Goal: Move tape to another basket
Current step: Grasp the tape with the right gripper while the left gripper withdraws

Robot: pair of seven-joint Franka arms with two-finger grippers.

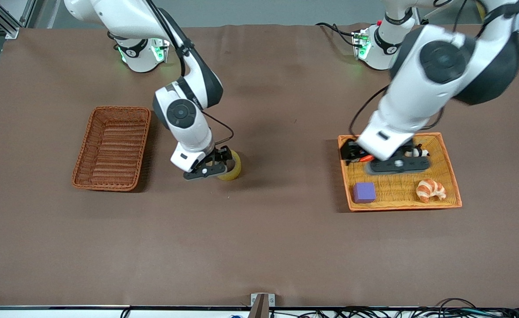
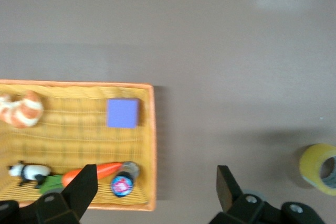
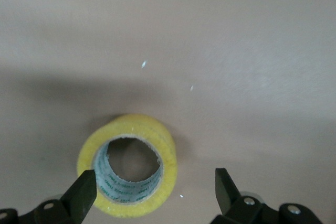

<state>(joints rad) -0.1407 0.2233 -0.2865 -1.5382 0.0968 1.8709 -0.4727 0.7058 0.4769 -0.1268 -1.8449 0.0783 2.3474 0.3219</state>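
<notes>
the right gripper (image 3: 152,195) hangs just above the tape (image 3: 128,166) with its fingers (image 3: 81,195) spread apart and empty; in the right wrist view the roll sits off centre in the gap, its rim close to one finger and well clear of the other. the tape (image 1: 230,168) rests on the bare table, tipped so that its wide hole faces up toward the claw; whether it leans or lies flat cannot be told. judged from this, the coming move turns on centring the claw over the roll before closing across its rim. the right gripper (image 1: 211,165) is plainly the nearer one. the basket (image 1: 111,148) stands toward the right arm's end of the table, well apart from the claw, with open brown cloth between and nothing in the path; its raised sides will likely call for a lift before the carry. the left gripper (image 2: 155,192), fingers also apart and empty, hangs over the edge of the orange tray (image 1: 449,176) at the left arm's end of the table, which holds a purple block (image 1: 364,192), a croissant (image 1: 430,190), a toy panda (image 2: 29,172) and a carrot (image 2: 97,171); that arm is moving.
</notes>
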